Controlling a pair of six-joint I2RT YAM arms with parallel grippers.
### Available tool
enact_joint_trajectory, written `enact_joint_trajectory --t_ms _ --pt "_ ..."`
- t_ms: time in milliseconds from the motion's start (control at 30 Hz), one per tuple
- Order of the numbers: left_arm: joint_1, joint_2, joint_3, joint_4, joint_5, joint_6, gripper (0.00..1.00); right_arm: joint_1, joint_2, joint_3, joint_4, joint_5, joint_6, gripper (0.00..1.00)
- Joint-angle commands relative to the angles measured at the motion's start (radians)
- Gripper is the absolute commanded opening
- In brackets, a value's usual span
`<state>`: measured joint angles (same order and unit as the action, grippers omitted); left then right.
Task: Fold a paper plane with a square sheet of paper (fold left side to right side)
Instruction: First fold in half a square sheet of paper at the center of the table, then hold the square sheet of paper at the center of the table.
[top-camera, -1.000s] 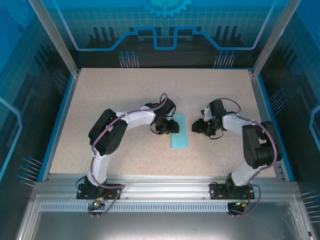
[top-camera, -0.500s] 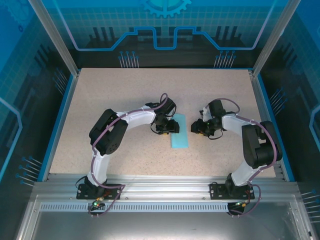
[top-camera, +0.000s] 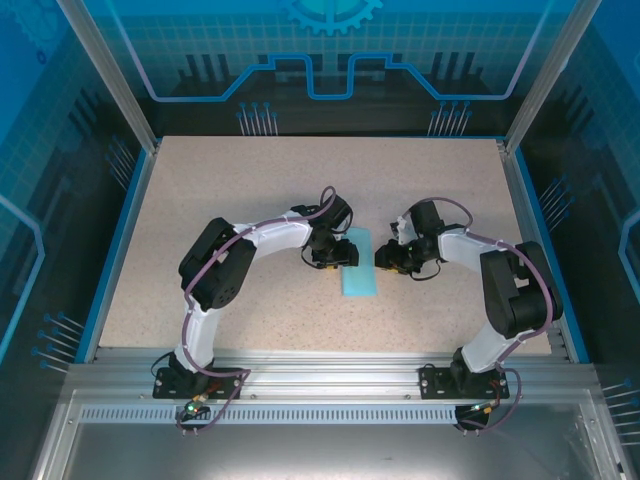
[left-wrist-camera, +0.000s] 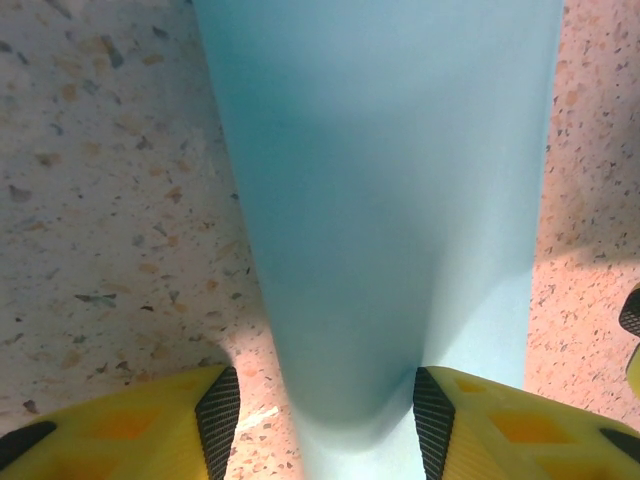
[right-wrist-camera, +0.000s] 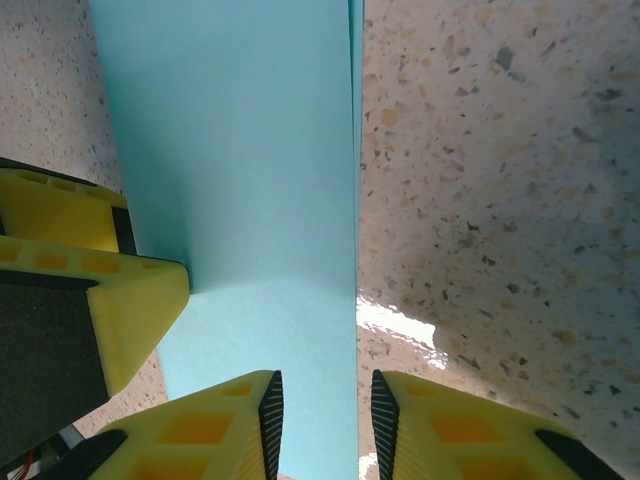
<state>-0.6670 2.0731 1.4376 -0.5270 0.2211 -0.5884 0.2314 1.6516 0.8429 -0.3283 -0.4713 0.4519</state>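
1. Now the right gripper (top-camera: 384, 258) has slid leftward, up against the right edge of the sheet (top-camera: 360, 272). Its jaws narrowed on the way, leaving a slim gap with that edge running through it.
2. The sheet lies on the table (top-camera: 250, 180) just below frame centre as a narrow doubled strip. The left-to-right fold looks made, its crease not yet pressed.
3. The left gripper (top-camera: 338, 256) is unmoved at the strip's left edge. Its jaws are half spread astride a raised hump of paper, not pinching.
4. Both arms bend inward, wrists low, facing each other.
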Motion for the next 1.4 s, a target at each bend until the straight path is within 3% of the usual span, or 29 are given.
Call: enact_joint_trajectory --t_ms 0,600,1267,1367 --pt "-0.029 0.047 0.004 -0.025 0.017 0.029 0.54 0.014 -0.024 -0.004 -0.007 -0.012 0.013 0.32" --pt "-0.033 0.050 0.004 -0.024 0.018 0.031 0.50 0.014 -0.064 -0.004 -0.023 -0.023 0.014 0.32" --pt "-0.040 0.052 0.008 -0.028 0.019 0.042 0.53 0.014 -0.104 -0.028 0.023 -0.060 0.070 0.32" --pt "-0.039 0.054 0.009 -0.029 0.019 0.042 0.53 0.017 -0.091 -0.028 0.030 -0.078 0.074 0.27"
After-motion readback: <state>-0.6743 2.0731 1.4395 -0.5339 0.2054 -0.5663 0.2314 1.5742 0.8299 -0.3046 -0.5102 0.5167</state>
